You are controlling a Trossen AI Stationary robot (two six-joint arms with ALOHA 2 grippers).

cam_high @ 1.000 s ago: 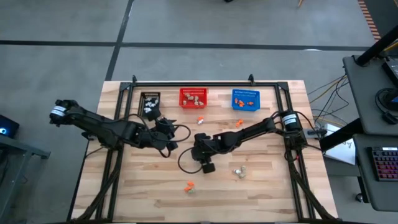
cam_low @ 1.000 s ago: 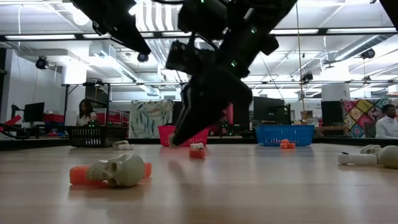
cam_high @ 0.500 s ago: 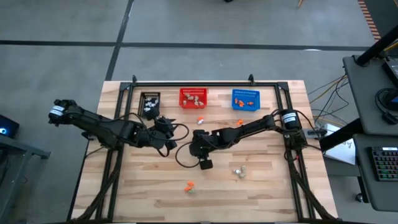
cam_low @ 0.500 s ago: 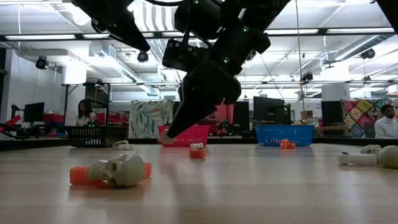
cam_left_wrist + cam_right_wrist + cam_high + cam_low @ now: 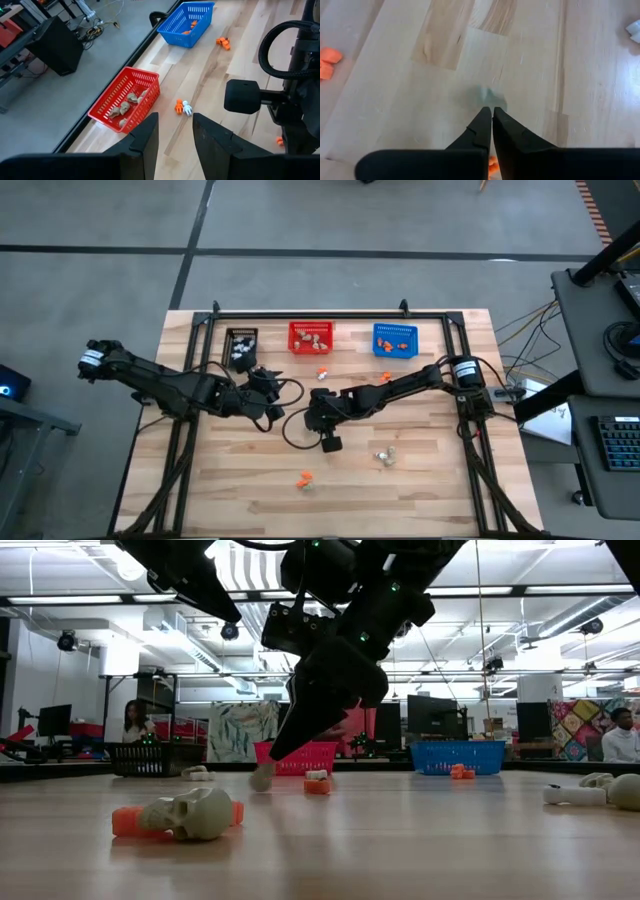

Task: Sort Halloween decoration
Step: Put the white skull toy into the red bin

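Across the tabletop (image 5: 420, 480) the Halloween decoration pieces lie scattered: an orange and a white trinket (image 5: 183, 107) side by side just in front of the red basket (image 5: 311, 337), an orange piece (image 5: 384, 377) nearer the blue basket (image 5: 395, 340), a beige-grey skull (image 5: 198, 813) against an orange piece (image 5: 304, 478) toward the near edge, and another pale skull (image 5: 384, 455) further right. More beige-grey pieces fill the red basket, orange ones the blue basket, and white ones the black basket (image 5: 241, 340); all three baskets stand in a row along the far edge.

Near the middle of the tabletop, the right gripper (image 5: 492, 116) points down at the wood with its two dark fingers pressed together at the tips, nothing between them. A small blurred pale thing (image 5: 486, 95) shows just beyond the tips in the right wrist view, and in the low view a pale blur (image 5: 262, 777) shows just below the tips; what it is cannot be told.

The left gripper (image 5: 174, 131) waits left of centre, just in front of the black basket, its fingers a narrow gap apart and empty.

Beyond the table two people sit in the room.
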